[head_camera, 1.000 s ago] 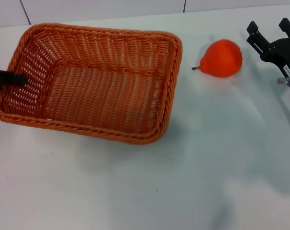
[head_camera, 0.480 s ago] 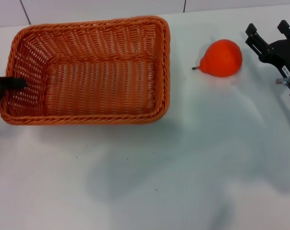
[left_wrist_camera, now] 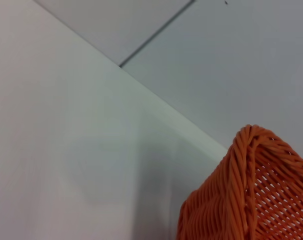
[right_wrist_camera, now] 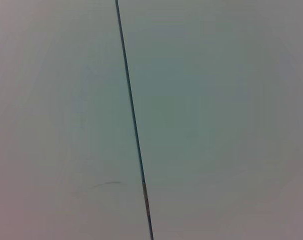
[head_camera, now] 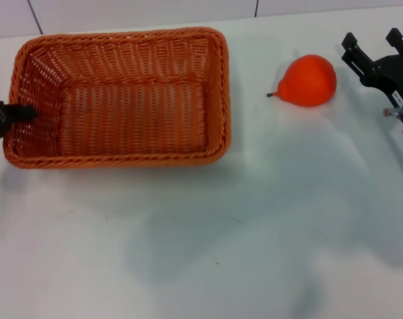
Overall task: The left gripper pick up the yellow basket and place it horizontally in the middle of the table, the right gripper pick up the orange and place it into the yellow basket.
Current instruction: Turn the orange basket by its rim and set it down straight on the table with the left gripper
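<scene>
The yellow basket (head_camera: 118,96) is held low over the white bench (head_camera: 255,219) at the far left, its long sides running left to right and its open top facing up, with nothing inside. The left claw (head_camera: 8,114) is at the basket's left short wall, one slim dark finger (head_camera: 18,113) reaching over the braided rim into the basket; it appears to be pinching that wall, though the outer finger is cut off at the picture's edge. In the left wrist view a corner of the basket (left_wrist_camera: 251,195) rises close by, with the bench's far edge and a pale wall behind it.

The orange (head_camera: 308,80) lies on the bench to the right of the basket, well apart from it, its tapered end and short dark stem pointing left toward the basket. Bare bench lies between the two.

The right claw (head_camera: 374,46) hovers at the far right, just right of the orange and not touching it, its two black fingers spread apart and holding nothing.
</scene>
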